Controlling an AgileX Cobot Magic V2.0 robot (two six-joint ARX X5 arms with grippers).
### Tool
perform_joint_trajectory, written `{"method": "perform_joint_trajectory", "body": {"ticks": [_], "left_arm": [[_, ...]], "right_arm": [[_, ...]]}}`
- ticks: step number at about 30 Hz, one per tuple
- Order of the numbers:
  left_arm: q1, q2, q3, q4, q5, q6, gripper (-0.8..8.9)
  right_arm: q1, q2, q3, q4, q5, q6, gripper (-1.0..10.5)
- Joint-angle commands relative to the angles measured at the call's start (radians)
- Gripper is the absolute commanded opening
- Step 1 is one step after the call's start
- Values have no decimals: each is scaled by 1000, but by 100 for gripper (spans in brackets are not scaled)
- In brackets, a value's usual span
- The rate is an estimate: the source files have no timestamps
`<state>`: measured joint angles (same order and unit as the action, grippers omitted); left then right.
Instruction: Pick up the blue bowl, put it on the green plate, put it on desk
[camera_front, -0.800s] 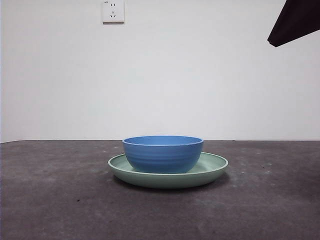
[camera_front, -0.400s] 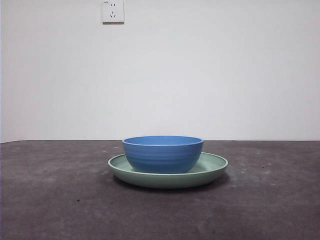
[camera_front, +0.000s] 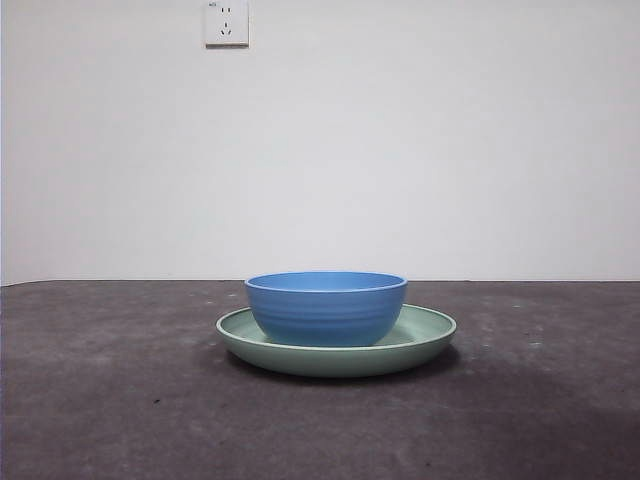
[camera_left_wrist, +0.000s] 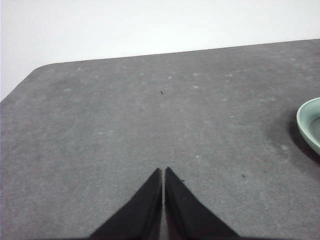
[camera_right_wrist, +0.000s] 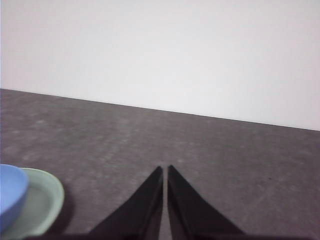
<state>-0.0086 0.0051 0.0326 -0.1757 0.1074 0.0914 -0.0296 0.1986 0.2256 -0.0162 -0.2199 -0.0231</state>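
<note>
The blue bowl (camera_front: 326, 307) stands upright inside the green plate (camera_front: 425, 335) at the middle of the desk (camera_front: 110, 400). No gripper touches either one, and no arm shows in the front view. My left gripper (camera_left_wrist: 163, 172) is shut and empty over bare desk, with only the plate's rim (camera_left_wrist: 309, 125) at the frame edge. My right gripper (camera_right_wrist: 165, 171) is shut and empty too, well apart from the bowl (camera_right_wrist: 10, 195) and the plate (camera_right_wrist: 42, 205) seen beside it.
A white wall socket (camera_front: 226, 22) sits high on the back wall. The desk's rounded corner (camera_left_wrist: 37, 70) and far edge show in the left wrist view. Bare desk surface lies on both sides of the plate.
A dark arm tip at the top right corner of the front view one second ago has left the picture. Bowl and plate have not moved.
</note>
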Motion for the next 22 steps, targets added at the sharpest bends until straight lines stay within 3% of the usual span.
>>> {"method": "perform_joint_trajectory", "body": {"ticks": [1, 10, 22], "left_arm": [[2, -2, -21, -8, -1, 2, 9], [2, -2, -21, -8, -1, 1, 9], [2, -2, -21, -8, -1, 2, 9]], "right_arm": [[-1, -58, -78, 37, 31, -2, 10], [-1, -174, -214, 36, 41, 24, 10], [-1, -195, -215, -153, 41, 29, 10]]}}
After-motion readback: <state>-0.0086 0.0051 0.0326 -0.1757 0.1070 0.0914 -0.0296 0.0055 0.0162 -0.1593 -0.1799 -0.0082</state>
